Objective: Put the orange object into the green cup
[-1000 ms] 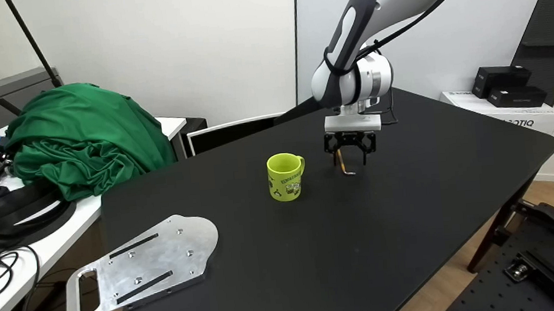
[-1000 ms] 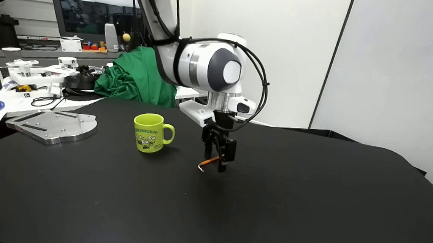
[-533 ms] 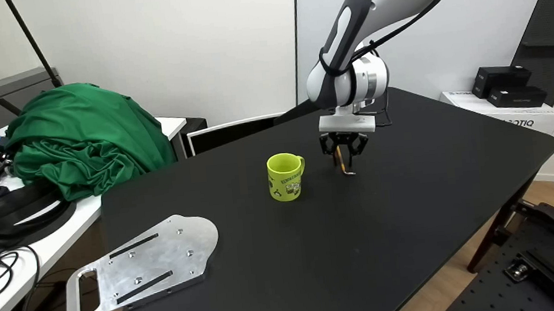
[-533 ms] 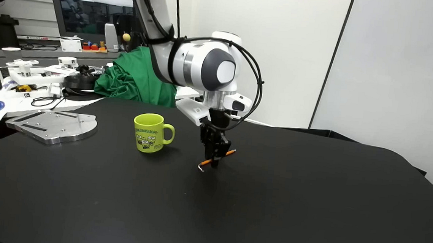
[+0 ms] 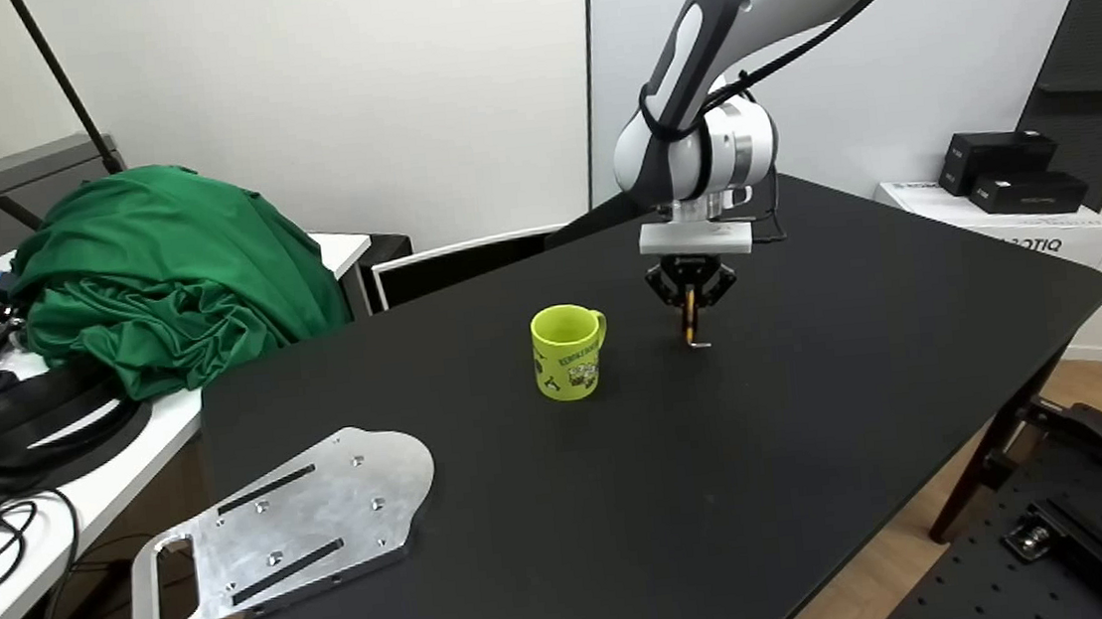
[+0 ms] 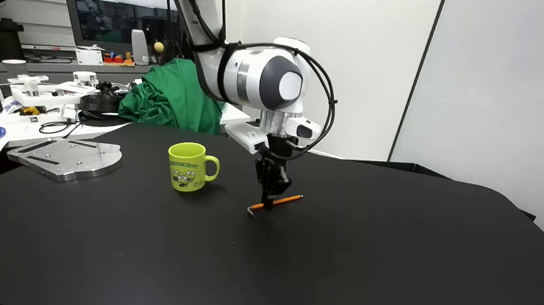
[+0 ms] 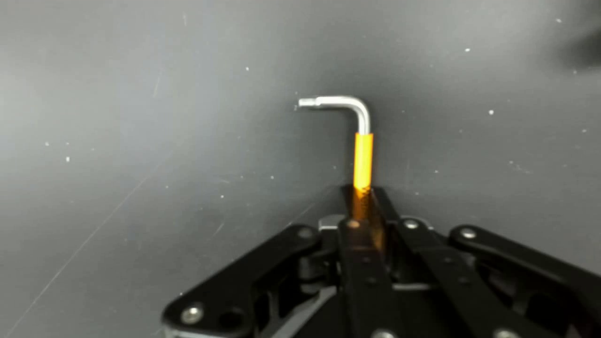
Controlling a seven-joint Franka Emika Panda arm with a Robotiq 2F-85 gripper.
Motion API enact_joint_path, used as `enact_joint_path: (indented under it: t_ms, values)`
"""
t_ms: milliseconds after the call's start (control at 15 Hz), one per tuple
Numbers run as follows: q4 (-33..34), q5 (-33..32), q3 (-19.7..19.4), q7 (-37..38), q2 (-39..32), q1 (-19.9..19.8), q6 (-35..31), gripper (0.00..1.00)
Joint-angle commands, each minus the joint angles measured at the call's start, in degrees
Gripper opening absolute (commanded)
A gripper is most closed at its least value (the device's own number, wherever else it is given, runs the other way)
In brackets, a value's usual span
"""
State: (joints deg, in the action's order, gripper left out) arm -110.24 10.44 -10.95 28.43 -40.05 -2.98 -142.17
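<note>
Lengthwise up wrist view, orange stick (image 7: 363,159) in claw (image 7: 364,192), bent tip (image 7: 328,101) leftward.

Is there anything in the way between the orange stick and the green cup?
No, neither exterior view shows anything standing between the orange stick, pinched between the fingers, and the green cup. The cup's handle points toward it, though, so coming in from above looks best.
</note>
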Motion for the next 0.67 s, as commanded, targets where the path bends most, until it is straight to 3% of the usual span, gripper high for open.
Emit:
enact_joint_path:
  t_ms: [0,333,600]
  values:
    - [4.8,-0.1,-1.8,3.5,-0.5,0.1,8.0,0.02]
    - [13.3,0.5,-2.1,7.0,-0.5,-0.5,19.0,0.02]
    - [23.9,4.8,0.3,9.4,-2.8,-3.7,37.7,0.02]
